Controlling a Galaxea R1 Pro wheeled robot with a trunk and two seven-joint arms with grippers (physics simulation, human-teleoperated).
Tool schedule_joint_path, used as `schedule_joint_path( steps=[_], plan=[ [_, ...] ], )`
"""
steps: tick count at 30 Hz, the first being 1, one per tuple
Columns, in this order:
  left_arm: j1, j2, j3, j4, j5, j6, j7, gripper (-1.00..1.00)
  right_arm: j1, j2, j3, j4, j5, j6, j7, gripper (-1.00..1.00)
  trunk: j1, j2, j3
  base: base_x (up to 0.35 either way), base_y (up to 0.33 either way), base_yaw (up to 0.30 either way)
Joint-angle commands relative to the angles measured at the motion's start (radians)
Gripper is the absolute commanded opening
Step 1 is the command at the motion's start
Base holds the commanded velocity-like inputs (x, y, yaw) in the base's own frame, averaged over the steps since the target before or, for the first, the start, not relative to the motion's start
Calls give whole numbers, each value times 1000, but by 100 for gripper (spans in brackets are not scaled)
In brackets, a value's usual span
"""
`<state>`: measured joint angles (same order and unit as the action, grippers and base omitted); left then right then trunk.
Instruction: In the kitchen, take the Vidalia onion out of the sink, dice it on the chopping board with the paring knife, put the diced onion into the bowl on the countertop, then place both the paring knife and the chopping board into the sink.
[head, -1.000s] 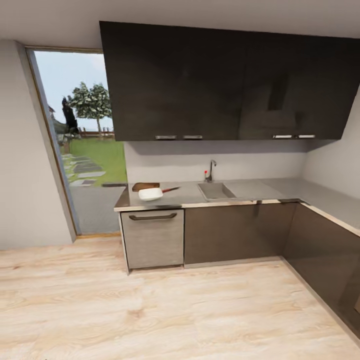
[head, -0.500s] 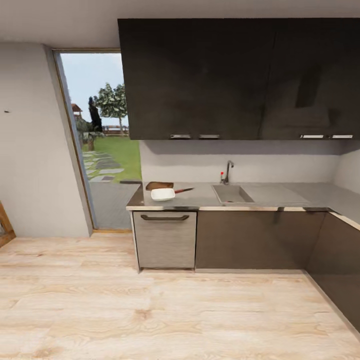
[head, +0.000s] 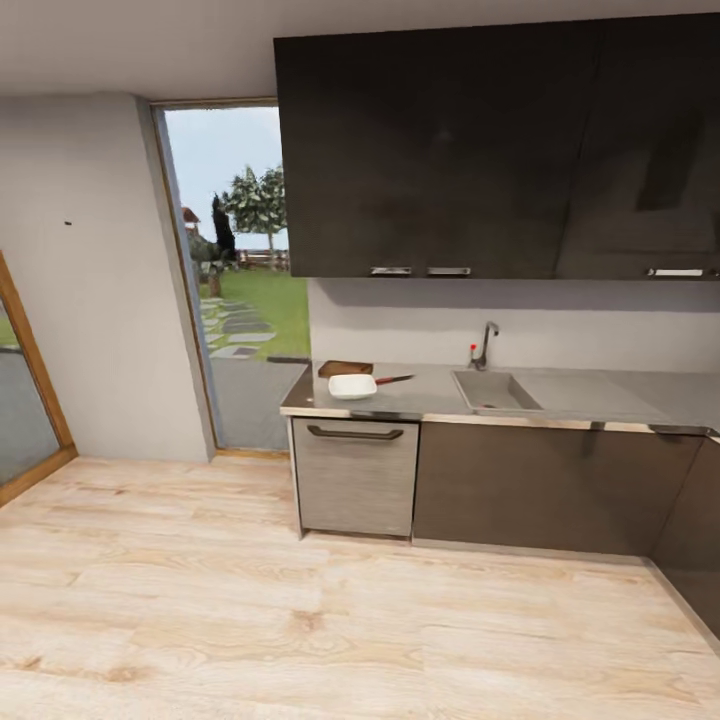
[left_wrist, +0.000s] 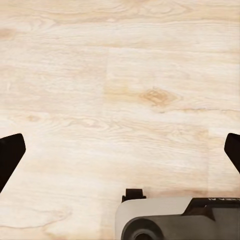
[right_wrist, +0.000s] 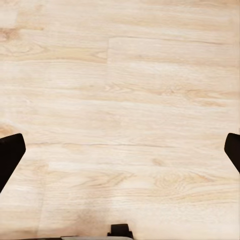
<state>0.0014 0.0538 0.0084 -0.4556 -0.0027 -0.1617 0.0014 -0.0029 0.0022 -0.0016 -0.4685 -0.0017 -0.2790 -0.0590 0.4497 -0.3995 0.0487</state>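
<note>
Across the room, the grey countertop (head: 430, 398) carries a white square bowl (head: 352, 386) near its left end. Behind the bowl lies the dark brown chopping board (head: 345, 368), and the red-handled paring knife (head: 393, 380) rests just right of the bowl. The steel sink (head: 494, 391) with its chrome tap (head: 487, 343) is set further right; the onion is hidden inside it. My left gripper (left_wrist: 120, 150) is open above bare wooden floor, its dark fingertips (left_wrist: 10, 156) far apart. My right gripper (right_wrist: 120, 150) is open over the floor too.
Light wood floor (head: 250, 610) stretches between me and the cabinets. A steel-fronted appliance with a bar handle (head: 356, 433) sits under the bowl. Dark wall cabinets (head: 480, 150) hang above. A glass door (head: 235, 290) to the garden is left of the counter; a wood-framed pane (head: 25, 400) is at far left.
The whole picture has slid rightward, so the camera has turned left; the counter and its things kept their places. A wood-framed pane has come into view at left.
</note>
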Motion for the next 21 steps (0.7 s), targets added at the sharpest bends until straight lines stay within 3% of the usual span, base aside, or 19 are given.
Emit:
schedule_joint_path(
  steps=[1, 6, 16, 21],
  plan=[
    [0, 0, 1, 0, 0, -2, 0, 100, 0, -1, 0, 1, 1, -3, -3, 100, 0, -1, 0, 0, 0, 37],
    [0, 0, 1, 0, 0, -2, 0, 100, 0, -22, 0, 1, 2, -3, -2, 100, 0, -1, 0, 0, 0, 9],
    [0, 0, 1, 0, 0, -2, 0, 100, 0, -24, 0, 1, -3, -3, -2, 100, 0, -1, 0, 11, 6, 0],
    [0, 0, 1, 0, 0, -2, 0, 100, 0, -22, 0, 0, -3, -3, -2, 100, 0, -1, 0, 189, 140, 0]
  ],
)
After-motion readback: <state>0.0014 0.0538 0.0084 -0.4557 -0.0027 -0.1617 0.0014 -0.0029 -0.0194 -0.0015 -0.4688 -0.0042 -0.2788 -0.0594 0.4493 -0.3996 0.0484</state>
